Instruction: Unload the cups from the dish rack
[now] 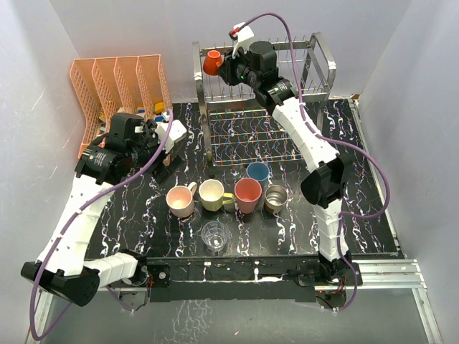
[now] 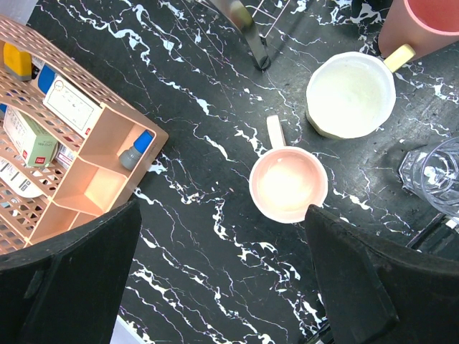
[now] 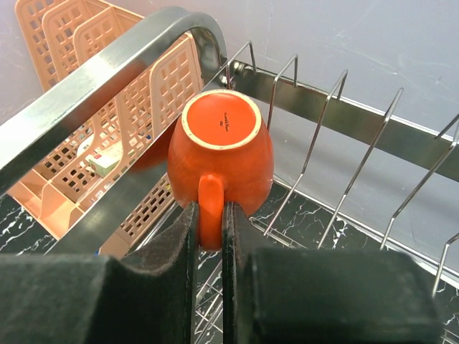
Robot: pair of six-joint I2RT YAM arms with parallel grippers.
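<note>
My right gripper [image 1: 224,68] is shut on the handle of the small orange mug [image 3: 220,154], which hangs upside down at the upper left end of the chrome dish rack [image 1: 315,54]; the mug also shows in the top view [image 1: 212,62]. On the table stand the pale pink mug [image 1: 180,200], yellow mug [image 1: 212,193], salmon-red cup [image 1: 248,193], steel cup [image 1: 275,198], light blue tumbler [image 1: 257,171] and clear glass [image 1: 214,235]. My left gripper [image 1: 171,147] is open and empty above the table, left of the pink mug [image 2: 288,185].
A peach slotted organizer [image 1: 118,89] with small boxes stands at the back left, also seen in the left wrist view [image 2: 64,154]. Rack prongs [image 3: 326,115] rise right of the orange mug. White walls enclose the table.
</note>
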